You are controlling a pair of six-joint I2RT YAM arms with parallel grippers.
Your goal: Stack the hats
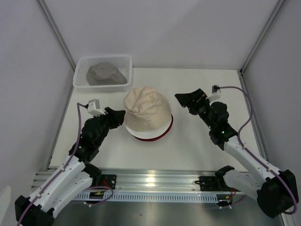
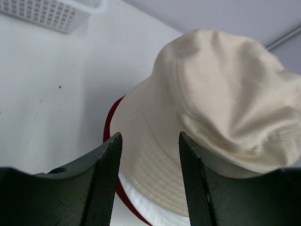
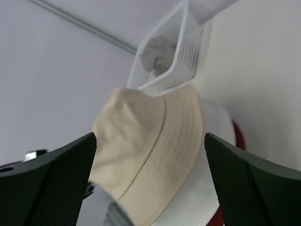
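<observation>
A cream-beige hat [image 1: 146, 111] sits on top of a white hat [image 1: 151, 134], which lies on a dark red hat [image 1: 164, 132], in the middle of the table. A grey hat [image 1: 106, 74] lies in the white mesh basket [image 1: 79, 75] at the back left. My left gripper [image 1: 120, 115] is open just left of the stack, jaws empty in front of the beige hat. My right gripper [image 1: 184, 100] is open and empty to the right of the stack. The right wrist view shows the beige hat [image 3: 141, 150], white hat [image 3: 202, 188] and the basket [image 3: 174, 52].
The basket stands against the back wall at the left. White enclosure walls close in the table on three sides. A metal rail [image 1: 155, 181] with the arm bases runs along the near edge.
</observation>
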